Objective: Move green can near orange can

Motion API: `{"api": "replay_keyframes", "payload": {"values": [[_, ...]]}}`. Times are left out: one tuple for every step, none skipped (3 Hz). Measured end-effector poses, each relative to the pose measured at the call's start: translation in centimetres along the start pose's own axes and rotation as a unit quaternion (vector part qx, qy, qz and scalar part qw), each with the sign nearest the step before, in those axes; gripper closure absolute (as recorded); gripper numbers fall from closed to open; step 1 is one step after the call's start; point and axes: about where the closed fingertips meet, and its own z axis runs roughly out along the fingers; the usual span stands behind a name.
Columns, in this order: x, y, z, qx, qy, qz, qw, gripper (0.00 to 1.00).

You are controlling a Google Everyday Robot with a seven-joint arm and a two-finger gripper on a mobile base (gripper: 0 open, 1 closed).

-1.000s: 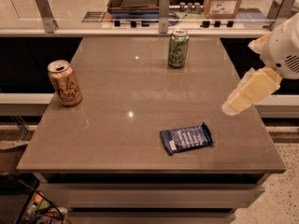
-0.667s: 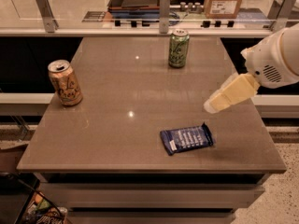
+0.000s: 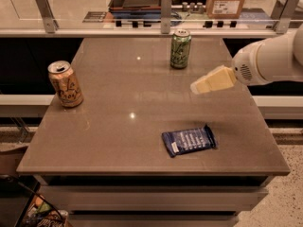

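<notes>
The green can (image 3: 180, 49) stands upright at the far middle of the grey table (image 3: 118, 126). The orange can (image 3: 65, 84) stands upright near the table's left edge. The two cans are far apart. My gripper (image 3: 195, 88) reaches in from the right on a white arm, its cream tip over the right half of the table, to the right of and nearer than the green can. It holds nothing that I can see.
A dark blue snack packet (image 3: 189, 140) lies flat near the table's front right. Behind the table runs a glass barrier with metal posts (image 3: 165, 6), a tray and a cardboard box (image 3: 226, 0). The floor drops away to the right and front.
My gripper has moved left and farther over the table, from its right edge toward the green can. Cans and packet have not moved.
</notes>
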Motion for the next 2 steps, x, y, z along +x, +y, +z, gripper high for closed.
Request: {"api": "replay_keyframes", "payload": {"values": [[-2.0,-4.2,2.1,0.058,-0.048,0.031,0.9967,0.0],[-4.0,-7.3,3.3,0.087,-0.089,0.044,0.9912,0.0]]}}
